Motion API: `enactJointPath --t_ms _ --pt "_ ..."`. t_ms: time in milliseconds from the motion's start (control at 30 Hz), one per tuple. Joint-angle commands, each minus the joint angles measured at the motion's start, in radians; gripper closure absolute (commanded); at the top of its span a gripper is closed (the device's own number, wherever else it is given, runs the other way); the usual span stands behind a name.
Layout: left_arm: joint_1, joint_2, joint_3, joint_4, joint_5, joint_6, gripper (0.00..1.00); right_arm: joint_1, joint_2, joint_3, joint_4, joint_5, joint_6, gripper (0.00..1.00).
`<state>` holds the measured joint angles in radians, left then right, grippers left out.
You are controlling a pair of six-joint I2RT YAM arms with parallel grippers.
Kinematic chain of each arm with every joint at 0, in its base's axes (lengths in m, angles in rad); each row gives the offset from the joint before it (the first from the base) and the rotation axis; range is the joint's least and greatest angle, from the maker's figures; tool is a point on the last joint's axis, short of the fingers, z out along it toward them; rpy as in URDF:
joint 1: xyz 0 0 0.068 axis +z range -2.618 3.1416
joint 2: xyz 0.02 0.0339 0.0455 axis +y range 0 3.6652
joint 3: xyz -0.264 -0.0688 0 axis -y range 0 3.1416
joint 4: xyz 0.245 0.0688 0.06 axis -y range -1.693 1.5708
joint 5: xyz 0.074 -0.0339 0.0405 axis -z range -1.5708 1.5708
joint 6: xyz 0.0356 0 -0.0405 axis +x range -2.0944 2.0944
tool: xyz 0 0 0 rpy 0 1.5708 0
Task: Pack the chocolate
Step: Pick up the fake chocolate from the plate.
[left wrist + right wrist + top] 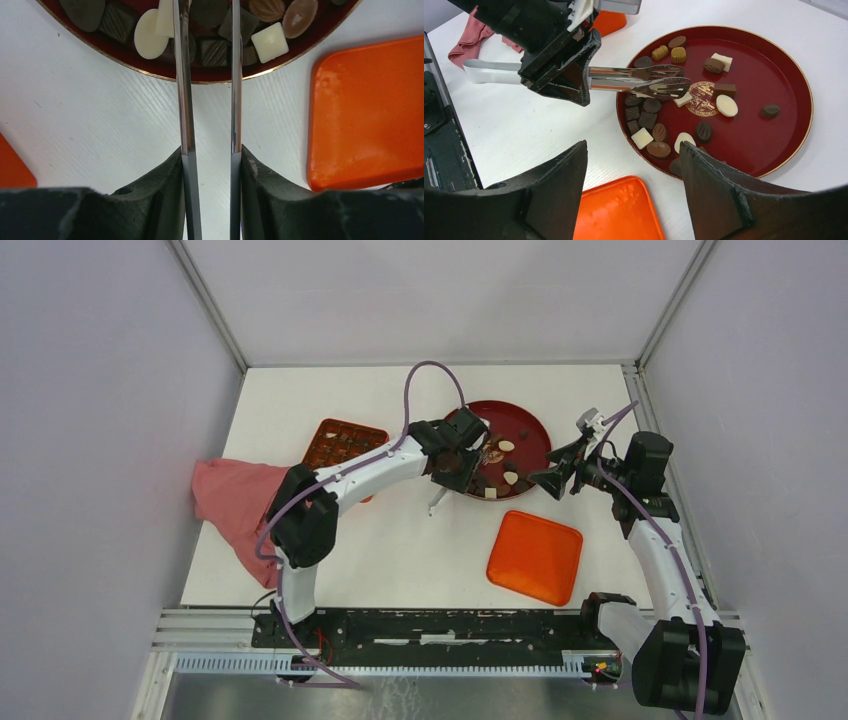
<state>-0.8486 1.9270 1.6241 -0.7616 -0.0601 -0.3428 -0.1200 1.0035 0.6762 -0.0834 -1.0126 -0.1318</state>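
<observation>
Left gripper [211, 165] clamped on tongs [644, 82], 2 blades apart, giving you reach into the plate [774, 60] | chocolate [651, 132] scattered on plate, tong tips over its left side | right gripper [633, 150] wide, holding nothing, standing by right of plate | box [343, 443] waits left

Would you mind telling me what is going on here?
The left gripper holds tongs, their tips over the chocolates on the red plate; whether they have caught a piece is unclear. The right gripper hangs open and empty beside the plate. The box to the left already holds some pieces, and the orange lid lies apart.
</observation>
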Motion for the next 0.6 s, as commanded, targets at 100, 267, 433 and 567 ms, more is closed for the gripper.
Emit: enactJointPath --t_ms 100,267,433,567 --pt "0.000 0.067 0.120 -0.066 -0.081 0.059 0.53 -0.003 -0.006 0.000 0.032 -0.020 -0.005 0.27" --pt "0.000 0.089 0.143 -0.069 -0.068 0.069 0.51 -0.003 -0.006 0.000 0.031 -0.021 -0.005 0.27" --pt "0.000 0.107 0.165 -0.074 -0.054 0.076 0.51 -0.003 -0.006 0.000 0.031 -0.021 -0.005 0.27" --pt "0.001 0.131 0.190 -0.089 -0.053 0.081 0.51 -0.003 -0.006 0.000 0.031 -0.021 -0.005 0.27"
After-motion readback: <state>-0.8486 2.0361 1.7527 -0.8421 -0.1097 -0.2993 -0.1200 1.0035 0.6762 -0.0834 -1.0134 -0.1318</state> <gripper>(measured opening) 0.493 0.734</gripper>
